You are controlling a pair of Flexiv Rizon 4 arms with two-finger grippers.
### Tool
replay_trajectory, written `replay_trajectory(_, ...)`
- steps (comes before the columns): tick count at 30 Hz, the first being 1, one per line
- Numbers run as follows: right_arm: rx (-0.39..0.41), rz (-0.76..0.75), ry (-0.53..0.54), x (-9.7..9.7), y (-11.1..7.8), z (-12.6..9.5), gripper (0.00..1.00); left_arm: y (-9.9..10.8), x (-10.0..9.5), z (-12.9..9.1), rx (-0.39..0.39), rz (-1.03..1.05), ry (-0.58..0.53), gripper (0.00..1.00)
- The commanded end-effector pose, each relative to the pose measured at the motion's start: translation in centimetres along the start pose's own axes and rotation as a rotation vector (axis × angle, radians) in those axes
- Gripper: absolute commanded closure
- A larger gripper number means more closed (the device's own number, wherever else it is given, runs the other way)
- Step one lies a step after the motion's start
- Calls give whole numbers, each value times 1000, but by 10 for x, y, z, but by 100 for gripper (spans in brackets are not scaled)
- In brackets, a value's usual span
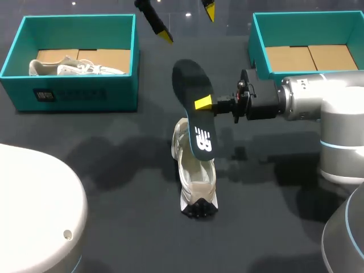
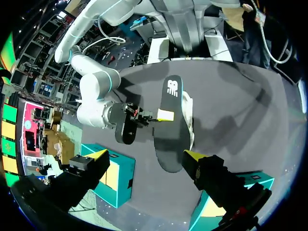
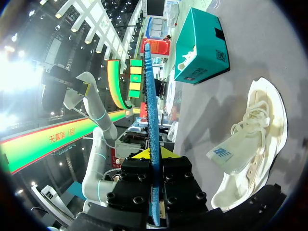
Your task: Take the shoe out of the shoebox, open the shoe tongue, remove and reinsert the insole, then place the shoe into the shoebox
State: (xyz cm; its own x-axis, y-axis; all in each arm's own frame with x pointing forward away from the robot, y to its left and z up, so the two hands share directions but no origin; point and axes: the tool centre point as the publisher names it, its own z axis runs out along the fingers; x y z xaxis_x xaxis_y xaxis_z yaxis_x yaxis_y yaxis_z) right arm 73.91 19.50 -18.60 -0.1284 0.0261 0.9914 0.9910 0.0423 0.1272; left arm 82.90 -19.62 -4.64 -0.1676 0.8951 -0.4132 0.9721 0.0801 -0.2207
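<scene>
The insole (image 1: 193, 108) was held pinched by one long edge in the right hand (image 1: 206, 104), whose fingers were closed on it about midway along. It was slanted above the shoe (image 1: 196, 173), which rested unheld at the middle of the worktop (image 1: 114, 170). Whether the insole's lower end touched the shoe could not be told. The left hand (image 1: 187, 24) hung by the worktop's far edge, between the left shoebox (image 1: 68, 94) and the right shoebox (image 1: 259, 54), with its fingers spread wide and nothing held. The main risk was judged to lie in that narrow edge grip: under any push against the shoe's collar, the insole could be pivoted or slipped out of the fingers. Being thin, it could also be folded rather than slid in. With the shoe unsteadied, it could be shoved or tipped across the worktop, and the tongue could be caught beneath the insole.
</scene>
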Motion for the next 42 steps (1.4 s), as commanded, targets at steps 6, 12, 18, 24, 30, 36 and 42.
replay_trajectory(6,0,1,-2,0,-1,0,100,-18,2,7,-72,-3,318,0)
replay_trajectory(12,0,1,-2,0,-1,0,100,-18,10,13,-89,-23,301,0)
replay_trajectory(18,0,1,-2,0,-1,0,100,-14,11,17,-87,-22,300,0)
replay_trajectory(24,0,1,-2,0,-1,0,100,-11,9,19,-89,3,327,0)
replay_trajectory(30,0,1,-2,0,-1,0,100,-11,6,18,-110,22,369,0)
replay_trajectory(36,0,1,-2,0,-1,0,100,-9,4,22,-104,28,386,0)
replay_trajectory(42,0,1,-2,0,-1,0,100,-5,-2,28,-64,58,410,0)
